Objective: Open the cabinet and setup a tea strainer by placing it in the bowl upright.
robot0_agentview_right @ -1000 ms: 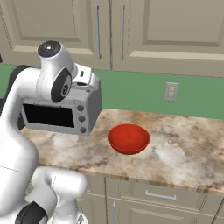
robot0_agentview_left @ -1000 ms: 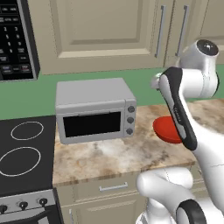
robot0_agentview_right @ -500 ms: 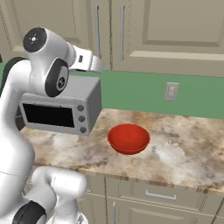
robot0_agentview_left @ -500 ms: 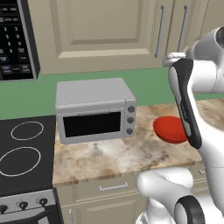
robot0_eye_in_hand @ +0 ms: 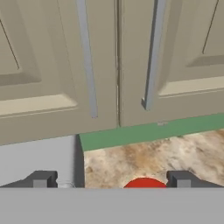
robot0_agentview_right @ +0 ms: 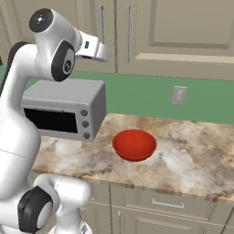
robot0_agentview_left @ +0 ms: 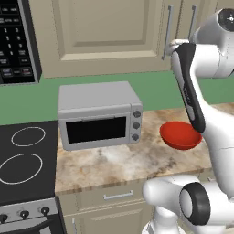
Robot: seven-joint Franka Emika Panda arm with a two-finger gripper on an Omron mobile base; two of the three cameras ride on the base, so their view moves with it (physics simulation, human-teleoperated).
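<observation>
Cabinet (robot0_eye_in_hand: 52, 65) is closed, straight ahead of the end effector (robot0_eye_in_hand: 111, 179), whose tips stand apart and empty; two bar handles (robot0_eye_in_hand: 86, 57) sit close together, so it could catch the wrong one.

I can read only some digits. The microwave keypad (robot0_agentview_left: 13, 43) at far left bears them, its small labels too blurred.

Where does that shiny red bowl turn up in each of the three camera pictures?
Left base view: the bowl sits right of centre on the marble counter, partly behind the arm.
Right base view: the bowl lies at centre, right of the toaster oven.
Hand view: a sliver of its rim peeks up at bottom centre.
Shared landmark: the grey toaster oven beside it.
</observation>
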